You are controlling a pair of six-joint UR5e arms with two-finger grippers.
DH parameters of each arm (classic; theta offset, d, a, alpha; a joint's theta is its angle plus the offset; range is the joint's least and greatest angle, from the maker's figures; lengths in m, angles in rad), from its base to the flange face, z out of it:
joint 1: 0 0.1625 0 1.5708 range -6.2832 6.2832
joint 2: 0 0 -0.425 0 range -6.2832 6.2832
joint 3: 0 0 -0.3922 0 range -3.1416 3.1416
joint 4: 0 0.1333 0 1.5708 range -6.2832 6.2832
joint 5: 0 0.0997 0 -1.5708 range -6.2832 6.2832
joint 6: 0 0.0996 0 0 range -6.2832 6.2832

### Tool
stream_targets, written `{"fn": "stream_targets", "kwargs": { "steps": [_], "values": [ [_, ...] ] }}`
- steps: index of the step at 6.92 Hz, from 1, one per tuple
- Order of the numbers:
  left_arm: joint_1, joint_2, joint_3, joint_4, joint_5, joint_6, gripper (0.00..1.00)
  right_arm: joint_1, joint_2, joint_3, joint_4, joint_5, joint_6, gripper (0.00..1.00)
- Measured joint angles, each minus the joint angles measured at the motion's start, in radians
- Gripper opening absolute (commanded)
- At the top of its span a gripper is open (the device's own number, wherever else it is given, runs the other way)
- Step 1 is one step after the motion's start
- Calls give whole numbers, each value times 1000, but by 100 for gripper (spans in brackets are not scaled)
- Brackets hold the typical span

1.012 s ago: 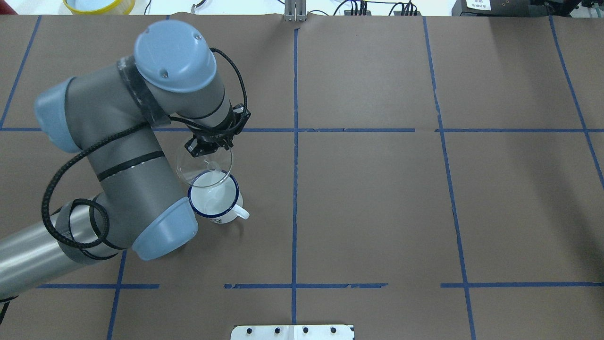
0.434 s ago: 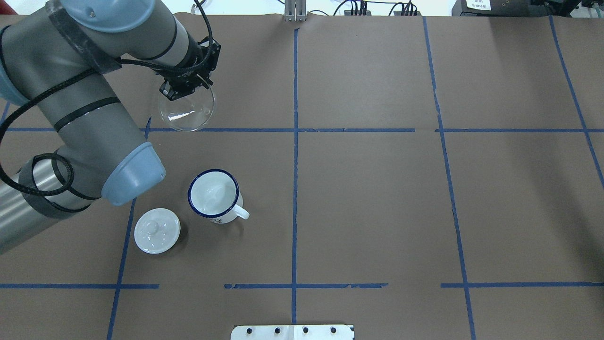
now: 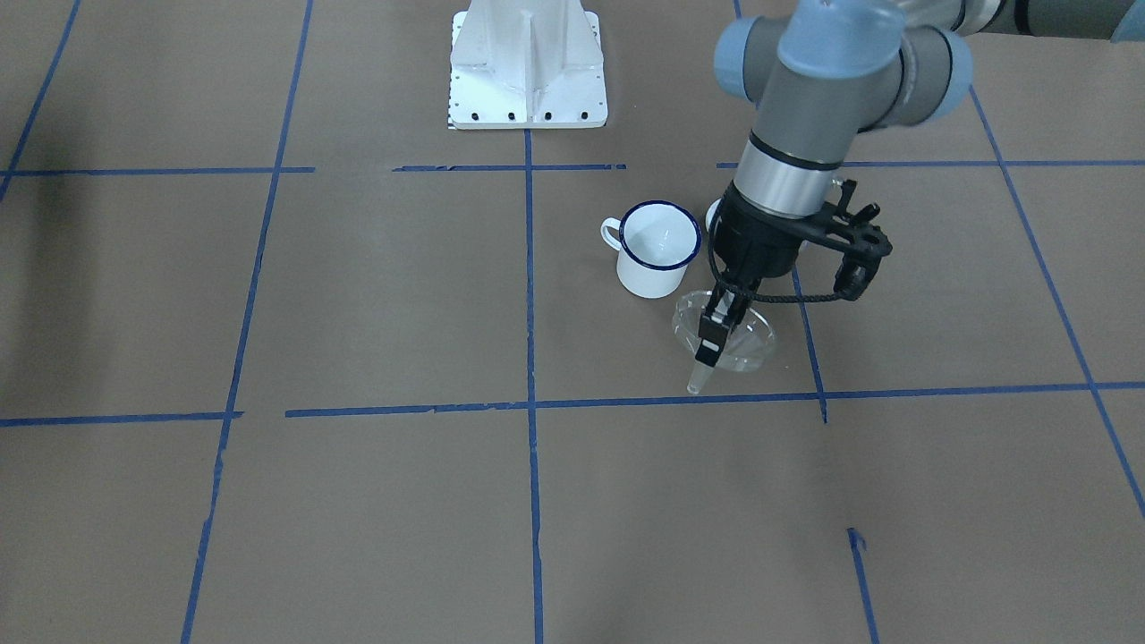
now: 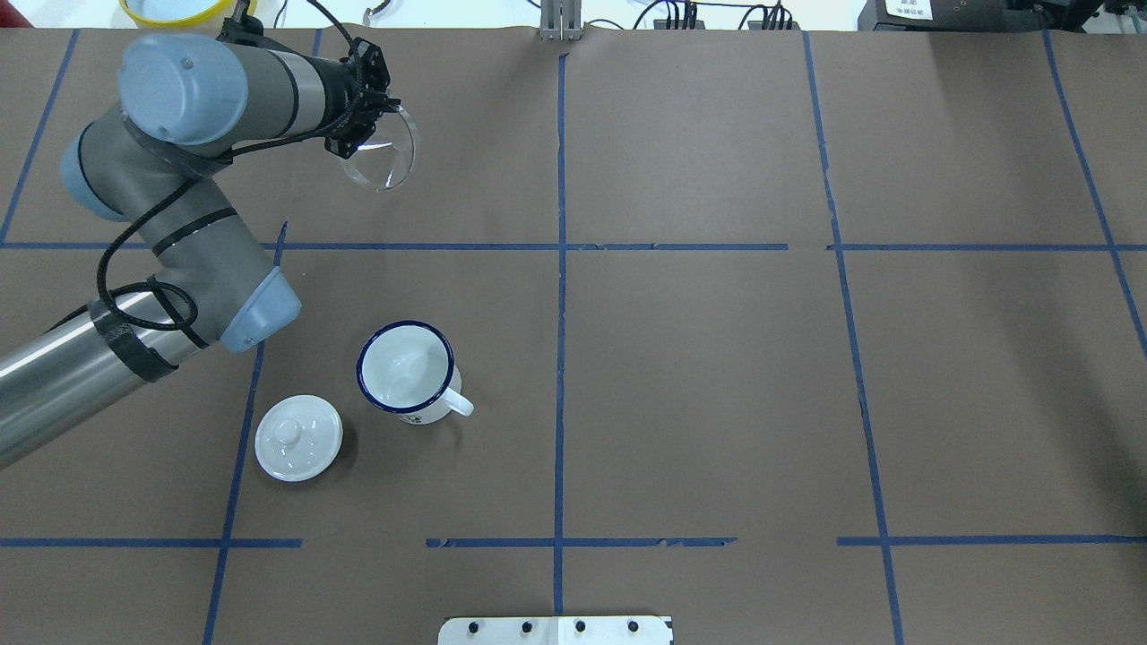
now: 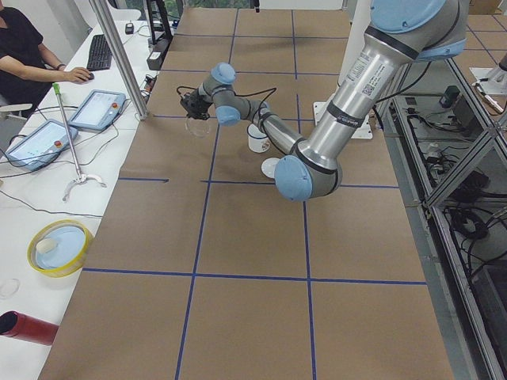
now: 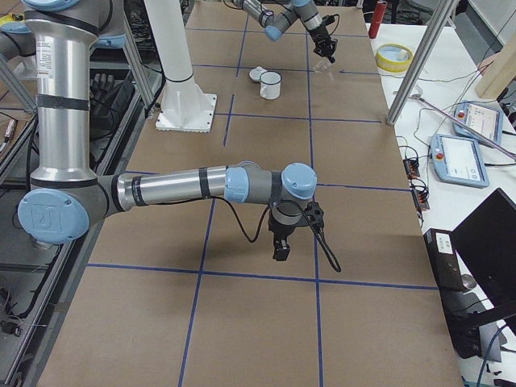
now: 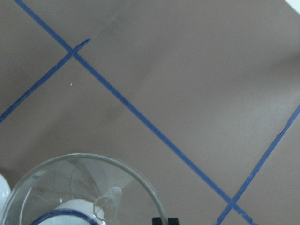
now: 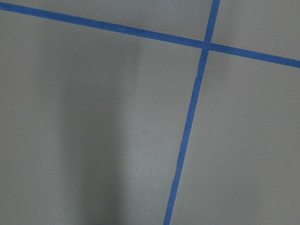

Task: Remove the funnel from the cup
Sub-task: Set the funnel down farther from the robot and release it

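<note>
The cup [image 4: 405, 367] is a white mug with a dark blue rim, standing upright and empty left of the table's middle; it also shows in the front view [image 3: 657, 246]. My left gripper [image 4: 356, 134] is shut on the rim of the clear funnel [image 4: 383, 159] and holds it tilted, well away from the cup on the far side. In the front view the funnel [image 3: 747, 344] hangs low over the table, spout [image 3: 697, 383] pointing down. The left wrist view shows the funnel [image 7: 42, 187] from inside. My right gripper [image 6: 280, 246] hovers over bare table; I cannot tell its state.
A white domed lid [image 4: 297, 439] with a knob lies on the table next to the cup. A yellow-rimmed bowl [image 4: 184, 9] sits past the far edge. The white robot base plate [image 3: 528, 67] is at the near edge. Blue tape lines cross the brown table cover.
My left gripper lifted the funnel off the cup and carried it away toward the table's far side. The arm moved off the white lid, which now shows.
</note>
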Motion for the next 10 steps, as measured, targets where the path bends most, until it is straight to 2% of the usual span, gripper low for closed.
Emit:
{"fn": "stream_targets", "kwargs": {
  "steps": [1, 4, 5, 7, 8, 9, 10],
  "values": [
    [20, 6, 56, -120, 89, -36, 0, 0, 0, 0, 0, 0, 0, 100],
    [70, 16, 203, -414, 280, -109, 0, 0, 0, 0, 0, 0, -1, 100],
    [87, 19, 232, -464, 307, -131, 6, 0, 0, 0, 0, 0, -1, 100],
    [122, 28, 254, -489, 315, -143, 30, 0, 0, 0, 0, 0, 0, 100],
    [138, 31, 262, -491, 315, -143, 87, 0, 0, 0, 0, 0, 0, 100],
    [147, 34, 266, -491, 311, -141, 100, 0, 0, 0, 0, 0, -1, 100],
    [146, 35, 255, -487, 294, -129, 100, 0, 0, 0, 0, 0, -1, 100]
  ]
}}
